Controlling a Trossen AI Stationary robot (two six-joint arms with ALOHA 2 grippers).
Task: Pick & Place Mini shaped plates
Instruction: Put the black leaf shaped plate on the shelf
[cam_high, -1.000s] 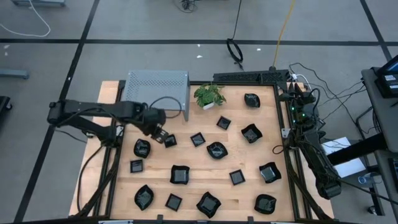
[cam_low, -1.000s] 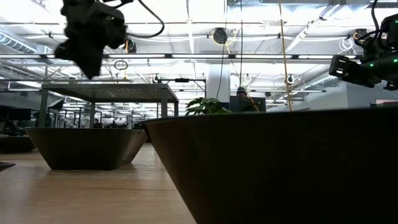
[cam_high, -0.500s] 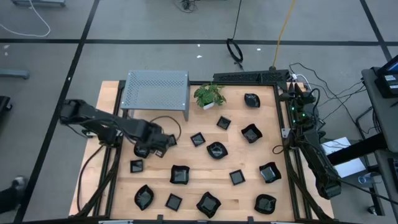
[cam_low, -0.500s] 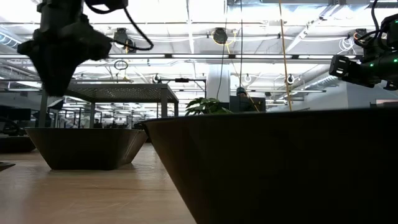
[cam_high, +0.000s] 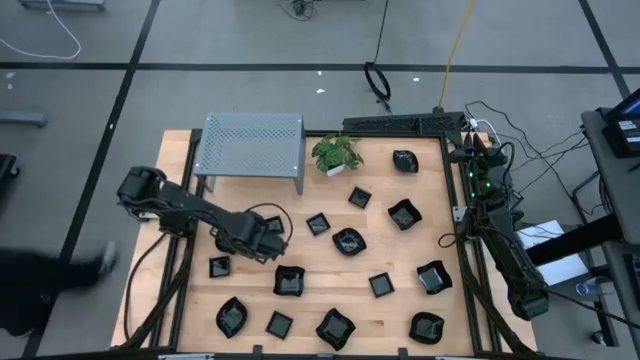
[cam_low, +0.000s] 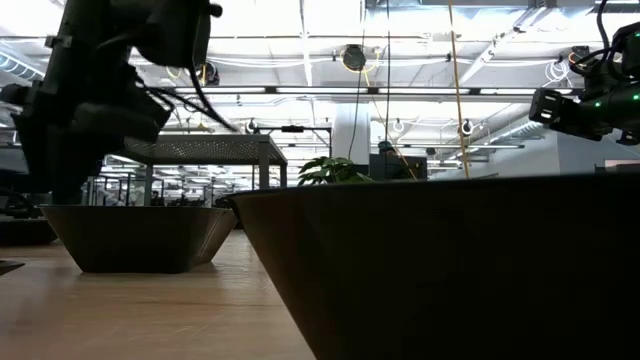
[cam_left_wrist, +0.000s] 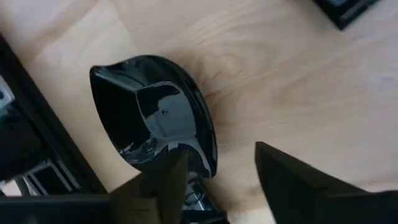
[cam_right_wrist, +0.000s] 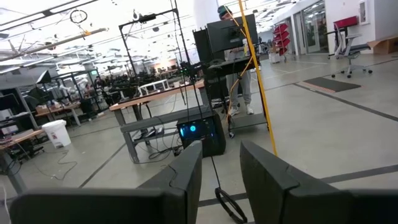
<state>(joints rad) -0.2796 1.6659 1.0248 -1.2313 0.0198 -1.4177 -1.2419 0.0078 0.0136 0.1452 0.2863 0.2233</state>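
Left gripper (cam_left_wrist: 217, 177): fingers parted, empty, low near the table's left edge. Wavy black plate (cam_left_wrist: 152, 127) lies just ahead, rim overlapped by one finger in the wrist view. Right gripper (cam_right_wrist: 221, 165): parked off the right edge, parted.

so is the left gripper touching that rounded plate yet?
Cannot tell. In the left wrist view the open left gripper has one finger's tip overlapping the rim of the rounded plate, but neither contact nor a gap shows. The high view hides it under the arm.
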